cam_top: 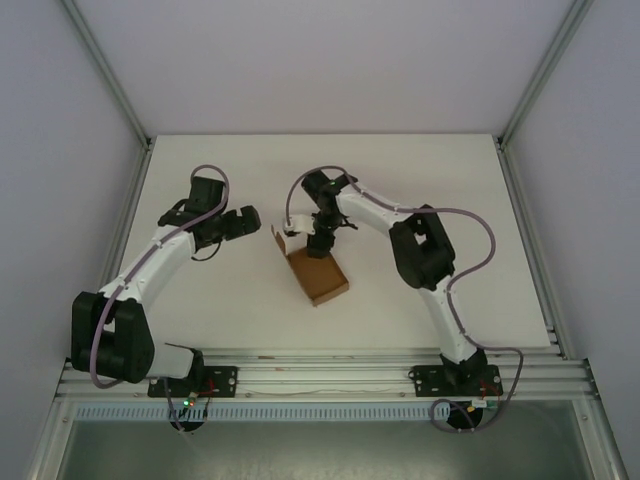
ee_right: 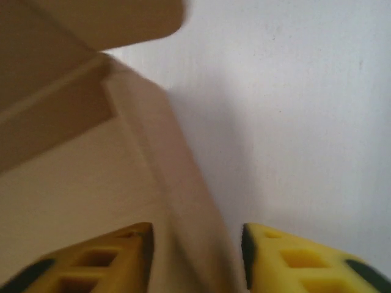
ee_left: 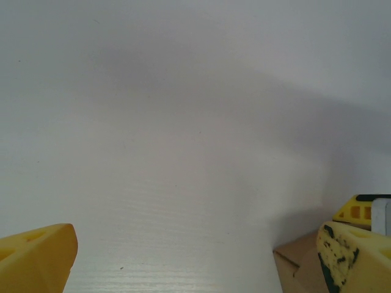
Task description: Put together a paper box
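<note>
Cardboard, a plain brown open box (cam_top: 320,276), lies on the white table (cam_top: 450,200), long axis far-left to near-right, its far wall between the right gripper's (ee_right: 195,253) close-set jaws, grip unconfirmed; the left gripper (cam_top: 243,222) waits wide apart just beside.

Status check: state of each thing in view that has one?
brown cardboard paper box: walls folded up, far flap open.
left gripper: open, empty, over the white table.
right gripper: jaws astride a box wall, grip unclear.
</note>
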